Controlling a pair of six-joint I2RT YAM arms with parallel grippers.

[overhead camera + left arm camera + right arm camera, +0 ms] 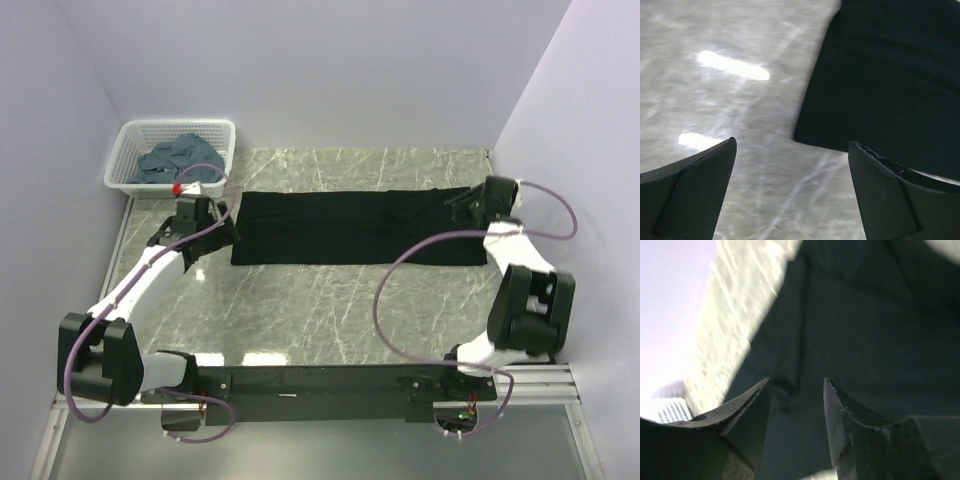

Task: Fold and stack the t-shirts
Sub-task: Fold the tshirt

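at the far left corner a white plastic lattice basket (128, 150) is seen, with crumpled slate blue-grey cloth t-shirts (180, 160) heaped inside it. just in front of the basket the left gripper (212, 226) is held low over the grey-veined marble tabletop (300, 310). in the left wrist view its fingers (695, 190) are spread wide and nothing is held between them. a left-hand corner of the large black cloth t-shirt (340, 228) is seen just ahead of the gap, touching neither finger.

the black t-shirt is laid flat at mid-table as a long narrow band, its long axis running left to right. its right end is overhung by the right gripper (464, 206), whose fingers (850, 425) are parted to a middling gap above the cloth, with nothing pinched between them.

each short end is judged to lie nearer its own arm, so a fold along the long axis would be expected to need one end taken and carried towards the other. no brand, label or writing can be read anywhere, and no print is shown on the black cloth.
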